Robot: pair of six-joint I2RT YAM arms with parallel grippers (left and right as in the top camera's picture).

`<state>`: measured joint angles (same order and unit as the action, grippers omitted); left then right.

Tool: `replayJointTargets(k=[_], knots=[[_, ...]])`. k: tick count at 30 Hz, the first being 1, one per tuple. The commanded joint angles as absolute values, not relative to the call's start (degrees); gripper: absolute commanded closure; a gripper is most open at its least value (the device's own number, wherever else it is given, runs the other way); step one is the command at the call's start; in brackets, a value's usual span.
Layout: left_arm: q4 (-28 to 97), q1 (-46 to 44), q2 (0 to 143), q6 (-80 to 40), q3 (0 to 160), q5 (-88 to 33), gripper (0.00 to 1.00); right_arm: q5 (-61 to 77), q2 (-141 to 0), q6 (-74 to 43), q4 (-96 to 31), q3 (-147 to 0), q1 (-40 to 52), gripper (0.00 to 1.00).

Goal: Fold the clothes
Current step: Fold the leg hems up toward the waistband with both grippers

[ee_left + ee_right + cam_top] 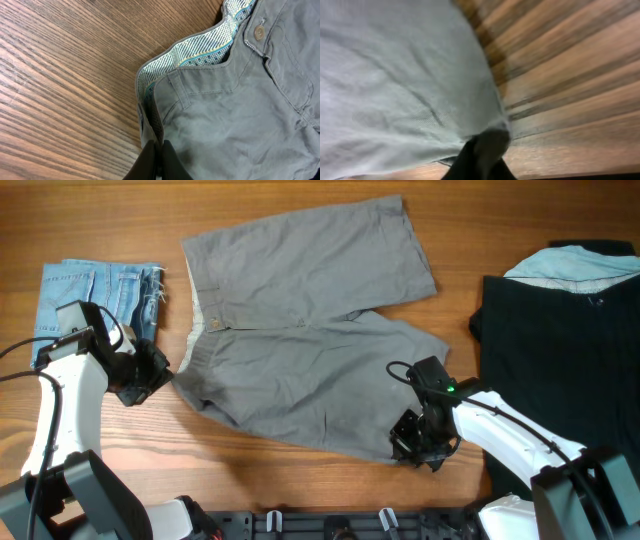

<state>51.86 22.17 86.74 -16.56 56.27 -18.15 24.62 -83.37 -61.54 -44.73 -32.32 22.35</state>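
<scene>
The grey shorts (300,330) lie spread flat on the wooden table, waistband to the left, legs to the right. My left gripper (150,375) is shut on the waistband's near corner; the left wrist view shows its fingers (159,150) pinching the waistband edge of the shorts (235,110) by the dotted lining. My right gripper (418,445) is closing on the hem corner of the near leg; the right wrist view shows its fingers (487,145) closing on the lifted cloth of the shorts (395,85).
Small light-blue denim shorts (95,290) lie folded at the far left. A big black garment (560,340) with a pale blue piece (575,265) on top lies at the right. Bare wood runs along the near edge.
</scene>
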Motion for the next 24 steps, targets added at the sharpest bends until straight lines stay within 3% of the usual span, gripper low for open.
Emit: replayJointTargets(k=[1,8,12,16,24], knots=[[51.7,22.0,87.0,-15.2,57.1,-19.1,0.96,21.9,-82.8,-59.8,-47.2,-32.6,21.9,0.96],[55.3,22.0,81.2,-15.5,58.9,-19.1,0.96,14.3,-76.0,-47.3,-54.7,-59.4,17.6,0.96],[55.9,22.0,71.9,-17.2,61.2,-20.8,0.96,7.0,-76.0,-46.7,-56.7,-74.3,14.1,0.95],[49.3,22.0,64.2,-20.4,62.4,-20.1,0.96,6.8,-76.1,-46.6,-47.5,-79.3,8.4,0.96],[39.9,20.7,66.5,-23.3,62.4,-20.4,0.96,9.6,-85.7,-46.6,-26.2,-79.3,7.7,0.96]])
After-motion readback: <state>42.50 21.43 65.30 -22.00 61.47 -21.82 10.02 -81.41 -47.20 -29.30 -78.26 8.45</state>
